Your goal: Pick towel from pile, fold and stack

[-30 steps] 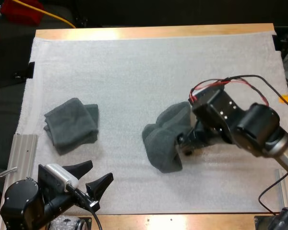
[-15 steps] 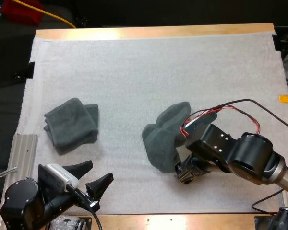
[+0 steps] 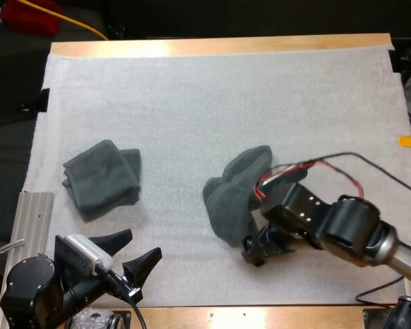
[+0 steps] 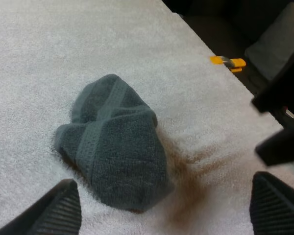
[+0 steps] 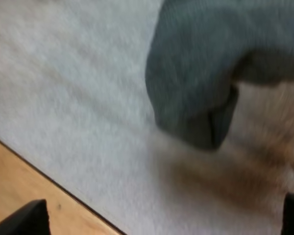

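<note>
A crumpled dark grey-green towel (image 3: 234,197) lies on the white mat (image 3: 192,103) right of centre. A second towel (image 3: 101,178), loosely folded, rests at the left. My right gripper (image 3: 255,251) hovers well above the crumpled towel's near right end, and its wrist covers that side. From its wrist the towel (image 5: 206,73) bulges just ahead of the open gripper (image 5: 159,215), whose fingertips (image 5: 24,219) stand wide apart and clear of it. My left gripper (image 3: 127,257) hovers open at the near left. Its wrist view has the crumpled towel (image 4: 115,159) ahead, between the fingertips (image 4: 61,211).
The mat's near edge and the bare wooden table (image 5: 34,188) lie just behind my right gripper. A metal rail (image 3: 31,219) runs along the table's near left side. The right arm's dark bulk (image 4: 284,117) stands beside the towel.
My right arm has swung from the crumpled towel's far right side down toward its near end and the table's front. The towels and my left arm have stayed put.
</note>
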